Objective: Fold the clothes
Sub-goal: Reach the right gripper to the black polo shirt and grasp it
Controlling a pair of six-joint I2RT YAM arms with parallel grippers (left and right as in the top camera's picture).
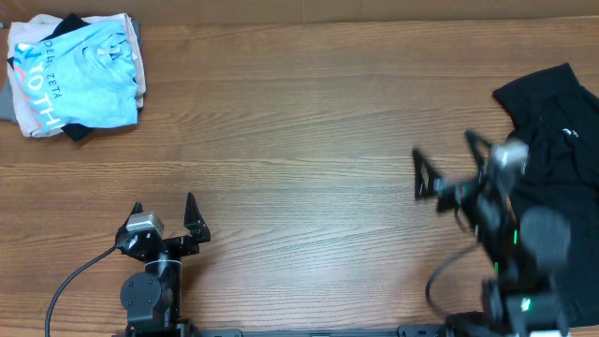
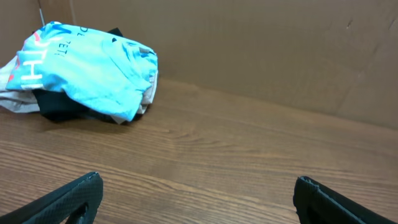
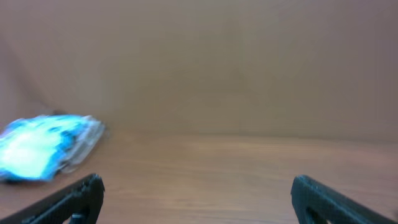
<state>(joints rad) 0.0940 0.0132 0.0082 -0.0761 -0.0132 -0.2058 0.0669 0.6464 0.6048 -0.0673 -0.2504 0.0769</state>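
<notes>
The overhead camera looks straight down on the wooden table (image 1: 309, 140). Each wrist camera sits low behind its own left gripper (image 2: 198, 183) or right gripper (image 3: 198, 185), facing the cardboard wall (image 2: 280, 56) (the right view is blurred). All three catch the light blue shirt (image 1: 80, 80), nearest from the left wrist.

Wooden table (image 1: 309, 112), brown grain: one black T-shirt (image 1: 554, 103) crumpled at right edge; one clothes pile (image 1: 134, 51), light blue shirt (image 1: 84, 80) uppermost, far left corner.
</notes>
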